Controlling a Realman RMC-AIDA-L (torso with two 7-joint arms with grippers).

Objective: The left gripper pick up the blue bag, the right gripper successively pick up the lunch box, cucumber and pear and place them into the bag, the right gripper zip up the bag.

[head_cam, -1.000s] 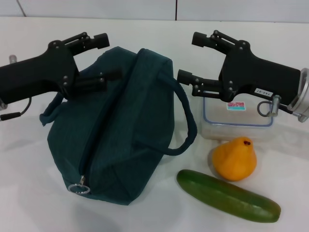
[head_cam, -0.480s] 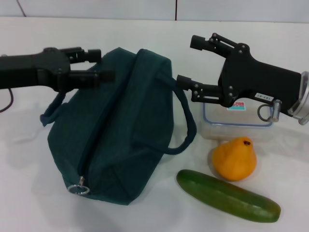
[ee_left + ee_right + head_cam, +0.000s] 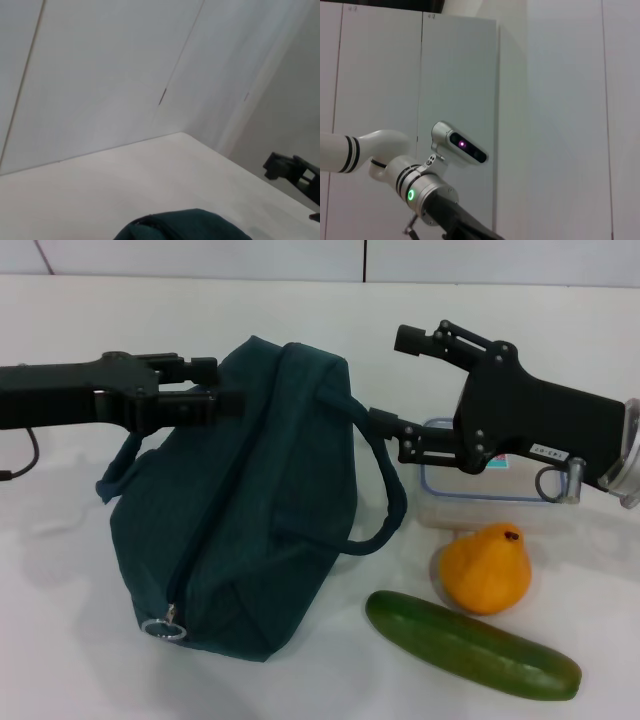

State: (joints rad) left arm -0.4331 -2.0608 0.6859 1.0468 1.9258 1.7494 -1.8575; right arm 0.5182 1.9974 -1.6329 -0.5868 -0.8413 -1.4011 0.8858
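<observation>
Since half a second ago the blue bag [image 3: 245, 500] has tilted up on its left side and shifted right; the left tool [image 3: 222, 390] now sits at the bag's upper left corner, open at the fabric there. The right tool [image 3: 392, 380] has edged slightly toward the front, fingers spread wide, holding nothing.

Counts: one bag, one lunch box [image 3: 490, 502], one pear [image 3: 485, 567], one cucumber [image 3: 472, 644], two tools.

The bag stands on the white worktop [image 3: 60, 620], zipper ring pull at its near lower end, one loop handle curving out to the right, just under the right tool's lower finger. The lunch box lies partly under the right tool's body. The pear is just in front of the box, the cucumber near the pear's front. Left wrist view shows only the bag's top [image 3: 185, 226] and the right tool far off.
</observation>
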